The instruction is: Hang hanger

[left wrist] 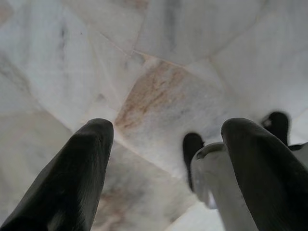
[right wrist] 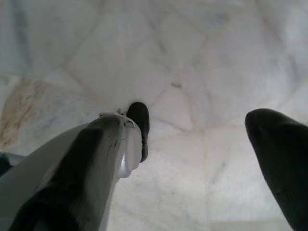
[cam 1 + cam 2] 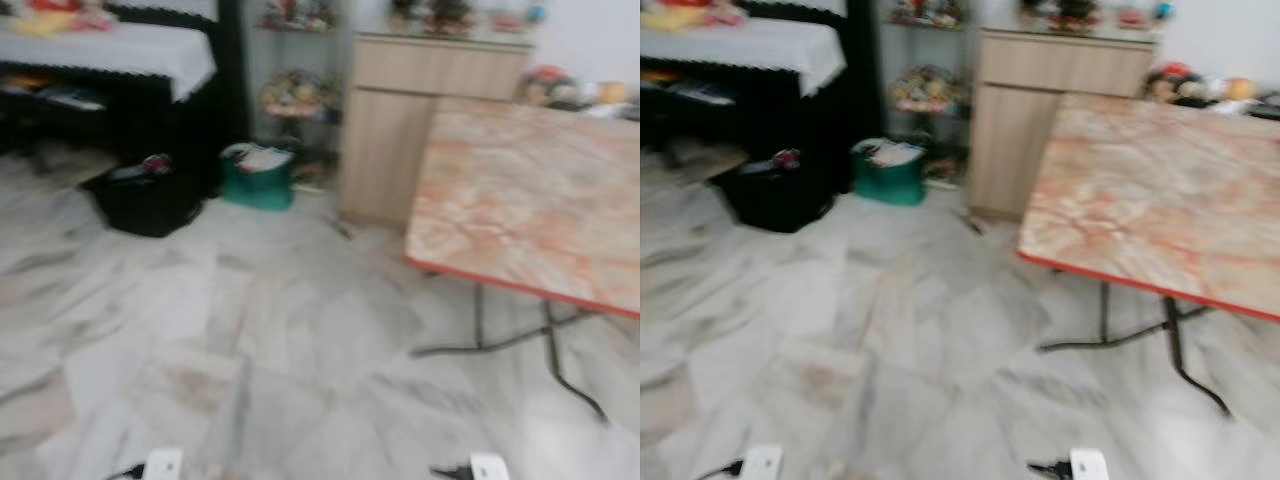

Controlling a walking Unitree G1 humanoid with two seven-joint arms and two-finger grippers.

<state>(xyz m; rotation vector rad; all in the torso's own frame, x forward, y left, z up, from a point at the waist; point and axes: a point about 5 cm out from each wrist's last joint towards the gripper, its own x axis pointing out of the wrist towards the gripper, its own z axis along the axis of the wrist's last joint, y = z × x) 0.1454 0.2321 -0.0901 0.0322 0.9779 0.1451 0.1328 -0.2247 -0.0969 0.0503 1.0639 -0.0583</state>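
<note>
Both arms hang idle over a pale marble floor with grey and rust-coloured veins. Seen from its wrist, the left gripper has its two black fingers spread wide apart with nothing between them; beneath it are the robot's silver leg and black feet. The right gripper is likewise wide open and empty above the same floor. The head views are blurred. Nearest, at the bottom edge, sit two small white parts of the robot's body. To the right stands a folding table with an orange marbled top, a red edge and thin dark metal legs. Beyond it, against the far wall, is a light wooden cabinet with small ornaments on top. To its left a green basket holding papers sits on the floor, then a black bag, beside a dark piece of furniture covered with a white cloth. I cannot make out a hanger anywhere.
</note>
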